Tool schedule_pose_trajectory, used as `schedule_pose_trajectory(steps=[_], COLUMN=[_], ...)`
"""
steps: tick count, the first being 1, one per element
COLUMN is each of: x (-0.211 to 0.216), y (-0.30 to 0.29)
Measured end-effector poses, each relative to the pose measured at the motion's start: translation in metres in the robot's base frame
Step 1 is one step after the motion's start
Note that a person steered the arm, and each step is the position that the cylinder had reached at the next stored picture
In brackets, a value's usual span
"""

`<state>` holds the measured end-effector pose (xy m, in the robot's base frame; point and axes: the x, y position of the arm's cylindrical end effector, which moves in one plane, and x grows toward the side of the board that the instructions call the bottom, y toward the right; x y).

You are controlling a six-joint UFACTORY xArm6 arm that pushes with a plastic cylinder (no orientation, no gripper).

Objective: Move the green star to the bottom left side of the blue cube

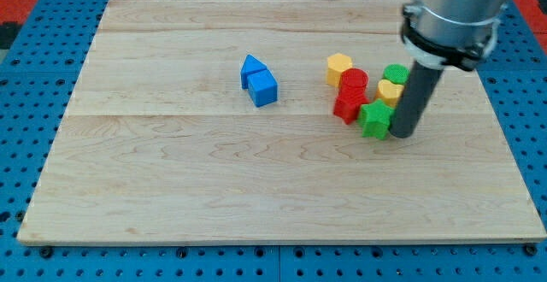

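Green star (374,119) sits right of table centre, toward table's right edge, touching red star (347,106). My tip (402,134) presses star's right side. No end effector jaws here, just rod. Blue cube (264,88) well apart, toward table's top-left, blue block (251,67) touching it.

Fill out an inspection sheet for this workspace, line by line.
Surface: wooden board, lying flat on a blue pegboard.
Job's things: green star at the view's right; blue cube near the middle, touching another blue block.
Clutter: red star, red cylinder, yellow hexagon, yellow block, green cylinder, bunched beside the green star.
Grippers: none; my tip sits against the green star's right side.
Cables: nothing seen.
Surroundings: a red surface and a light object seen beyond the pegboard.
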<state>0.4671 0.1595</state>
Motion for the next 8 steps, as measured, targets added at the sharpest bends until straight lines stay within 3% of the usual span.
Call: schedule_pose_trajectory(steps=[1, 2, 3, 4, 6, 7, 8], x=[-0.007, -0.024, -0.003, 0.033, 0.026, 0.081, 0.092], y=[0.027, -0.022, -0.063, -0.041, -0.165, -0.164, -0.227])
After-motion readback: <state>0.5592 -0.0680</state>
